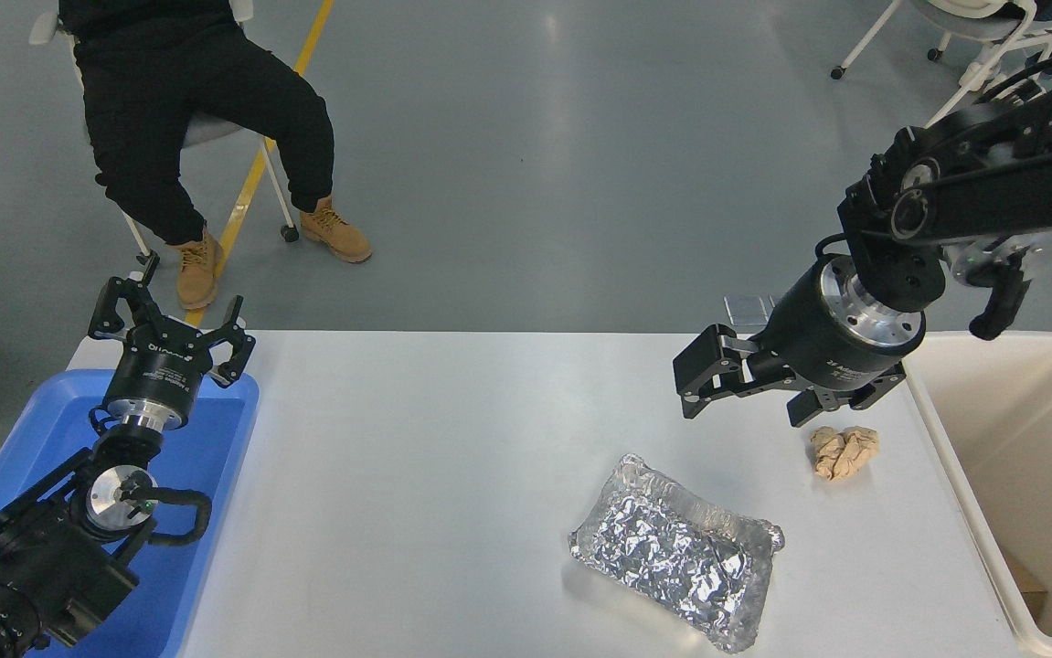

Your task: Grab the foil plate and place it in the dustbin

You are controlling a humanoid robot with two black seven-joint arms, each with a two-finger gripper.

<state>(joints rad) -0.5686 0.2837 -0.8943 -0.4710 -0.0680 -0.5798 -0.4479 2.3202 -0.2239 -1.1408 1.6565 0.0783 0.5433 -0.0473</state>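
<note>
The foil plate [676, 551], a shiny crinkled silver tray with a raised rim, lies on the white table [416, 475] at the front, right of centre. My right gripper [695, 376] hangs above the table behind the plate, fingers pointing down, open and empty. The cream dustbin [1019, 475] stands at the table's right end, to the right of the plate. My left gripper [169, 320] is parked at the lower left over the blue tray, open and empty.
A crumpled tan paper ball [844, 451] lies on the table between the plate and the dustbin, just below my right gripper's wrist. A blue tray [206, 457] sits at the left end. A seated person [206, 119] is beyond the table's far left.
</note>
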